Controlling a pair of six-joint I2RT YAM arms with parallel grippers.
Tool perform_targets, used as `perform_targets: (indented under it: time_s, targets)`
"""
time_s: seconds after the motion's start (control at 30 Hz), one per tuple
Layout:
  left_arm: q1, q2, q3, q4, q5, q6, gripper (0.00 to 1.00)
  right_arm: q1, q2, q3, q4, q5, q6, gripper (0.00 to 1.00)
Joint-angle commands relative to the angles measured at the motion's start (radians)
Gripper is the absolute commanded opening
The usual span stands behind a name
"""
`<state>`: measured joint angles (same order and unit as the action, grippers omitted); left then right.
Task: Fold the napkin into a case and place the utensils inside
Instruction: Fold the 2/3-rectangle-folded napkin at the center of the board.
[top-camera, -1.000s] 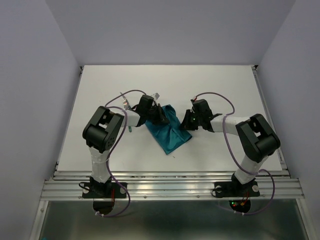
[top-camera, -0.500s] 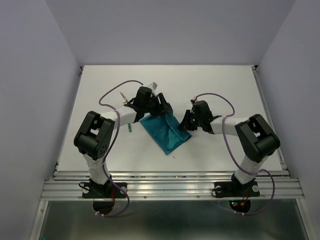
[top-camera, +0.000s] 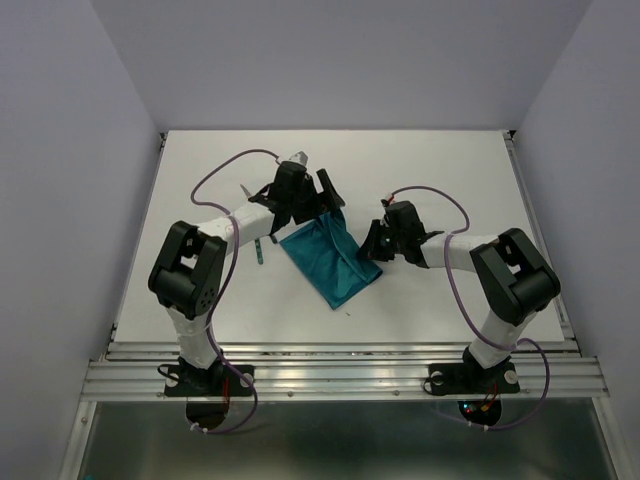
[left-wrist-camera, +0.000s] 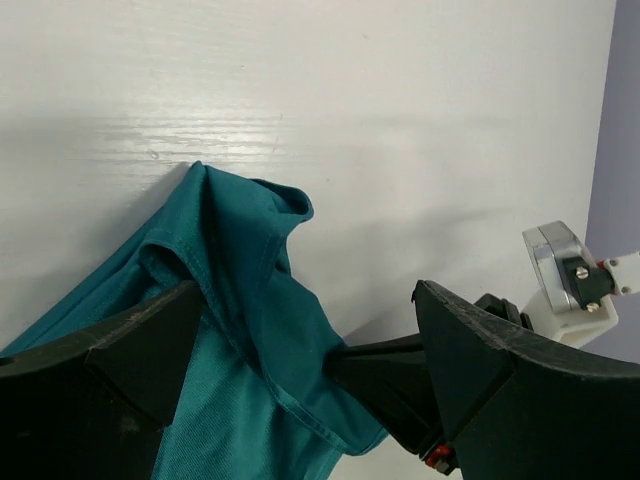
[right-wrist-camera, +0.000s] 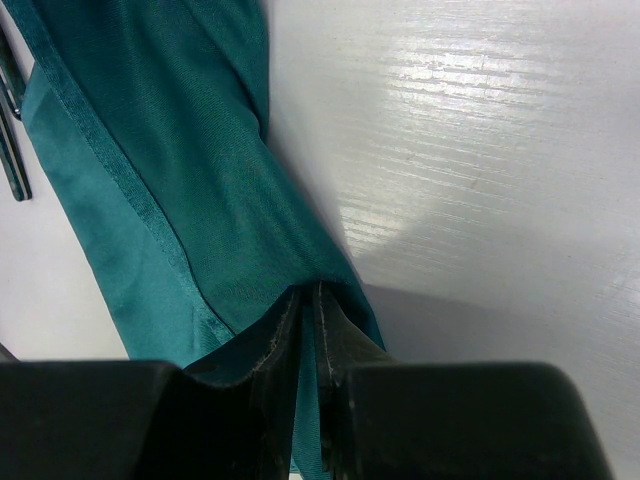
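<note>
The teal napkin (top-camera: 330, 262) lies folded in a long slanted shape mid-table, its far corner bunched up (left-wrist-camera: 250, 260). My left gripper (top-camera: 318, 196) hovers open over that far corner, fingers (left-wrist-camera: 110, 370) spread wide to either side of the cloth and holding nothing. My right gripper (top-camera: 372, 244) is shut on the napkin's right edge (right-wrist-camera: 200, 200), and the cloth is pinched between its fingertips (right-wrist-camera: 310, 292). A thin teal utensil handle (top-camera: 258, 250) lies left of the napkin and shows at the picture's edge (right-wrist-camera: 12, 130) in the right wrist view. Other utensils are hidden by my left arm.
The white table (top-camera: 450, 170) has a metal rail along its near edge (top-camera: 340, 375) and walls on three sides. Purple cables loop over both arms. Part of the right arm's wrist (left-wrist-camera: 560, 275) shows in the left wrist view.
My left gripper let go of the napkin, opened wide and drew back toward the far side of the table. The right gripper stayed shut on the cloth.
</note>
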<state>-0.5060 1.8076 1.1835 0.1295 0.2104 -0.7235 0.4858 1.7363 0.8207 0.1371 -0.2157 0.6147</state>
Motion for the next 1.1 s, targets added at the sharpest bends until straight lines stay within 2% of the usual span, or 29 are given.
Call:
perform_targets:
  time_s: [0.0,0.27,0.4,0.73,0.93,1.07]
  targets:
    - [0.004,0.013,0.064,-0.054,-0.071,-0.005,0.99,0.011,0.006,-0.018,-0.054,0.036,-0.021,0.16]
    - [0.003,0.101,0.152,-0.128,-0.12,-0.031,0.99,0.02,0.006,-0.012,-0.057,0.036,-0.02,0.16]
    - [0.001,0.108,0.159,-0.183,-0.169,-0.033,0.99,0.02,0.006,-0.014,-0.057,0.036,-0.018,0.16]
    - [0.001,0.133,0.146,-0.186,-0.164,-0.047,0.98,0.02,0.009,-0.012,-0.056,0.036,-0.016,0.16]
    - [0.001,0.142,0.15,-0.182,-0.163,-0.05,0.77,0.03,0.014,-0.008,-0.056,0.035,-0.017,0.16]
    - [0.001,0.147,0.143,-0.169,-0.154,-0.05,0.56,0.03,0.017,-0.005,-0.057,0.033,-0.016,0.16]
